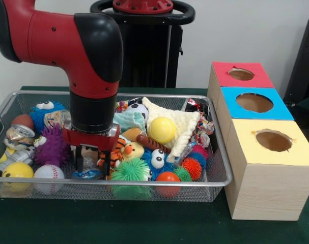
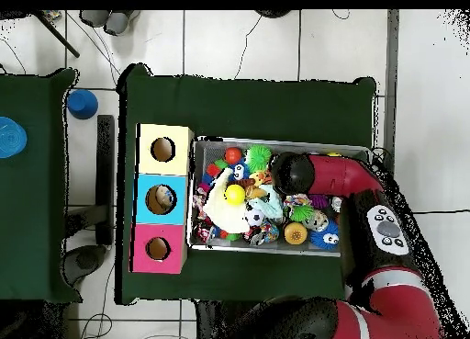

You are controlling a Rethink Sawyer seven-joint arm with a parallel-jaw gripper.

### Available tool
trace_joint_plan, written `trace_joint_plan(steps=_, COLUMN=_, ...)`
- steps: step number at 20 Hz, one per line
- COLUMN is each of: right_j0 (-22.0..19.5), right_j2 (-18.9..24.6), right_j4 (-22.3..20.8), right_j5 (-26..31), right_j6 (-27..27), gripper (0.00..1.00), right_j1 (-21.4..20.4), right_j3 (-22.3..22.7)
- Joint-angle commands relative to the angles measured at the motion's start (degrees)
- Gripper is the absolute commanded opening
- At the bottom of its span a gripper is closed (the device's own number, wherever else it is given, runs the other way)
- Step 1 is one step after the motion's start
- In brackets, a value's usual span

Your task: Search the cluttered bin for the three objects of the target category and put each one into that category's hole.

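Note:
My gripper [image 1: 93, 161] is down inside the wire mesh bin [image 1: 221, 168], at its front left-middle. Its fingers [image 1: 107, 163] stand apart, straddling a crumpled clear plastic piece [image 1: 86, 165] with a blue bit under it. A tiger plush [image 1: 117, 149] lies just right of the fingers and a purple spiky toy [image 1: 53, 146] just left. A baseball [image 1: 48, 173], a yellow smiley ball [image 1: 17, 171], a green spiky ball [image 1: 130, 170] and a plain yellow ball [image 1: 161, 130] lie nearby. In the overhead view the arm's wrist [image 2: 294, 173] hides the gripper.
Three wooden boxes with holes stand right of the bin: pink-topped [image 1: 225, 68], blue-topped [image 1: 230, 96], yellow-topped [image 1: 246, 147]. Overhead they show as yellow [image 2: 163, 133], blue [image 2: 147, 199] and pink [image 2: 142, 248]. A cream cloth [image 1: 182, 124], a soccer ball [image 1: 139, 109] and a crushed can [image 1: 19, 134] crowd the bin.

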Motion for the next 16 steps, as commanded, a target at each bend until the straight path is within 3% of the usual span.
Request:
trace_joint_plan(steps=1, right_j0=2.4, right_j2=-1.5, right_j4=-2.2, right_j5=6.7, right_j6=0.9, gripper=1.0, right_j1=6.5, right_j3=5.6)
trace_joint_plan(steps=10, right_j0=5.6, right_j2=-5.9, right_j4=-4.1, right_j5=2.1, right_j6=3.1, gripper=1.0, right_j1=7.2, right_j3=7.3)
trace_joint_plan(steps=16, right_j0=9.0, right_j2=-9.8, right_j4=-3.6, right_j5=4.4, right_j6=3.9, gripper=1.0, right_j1=7.3, right_j3=5.4)
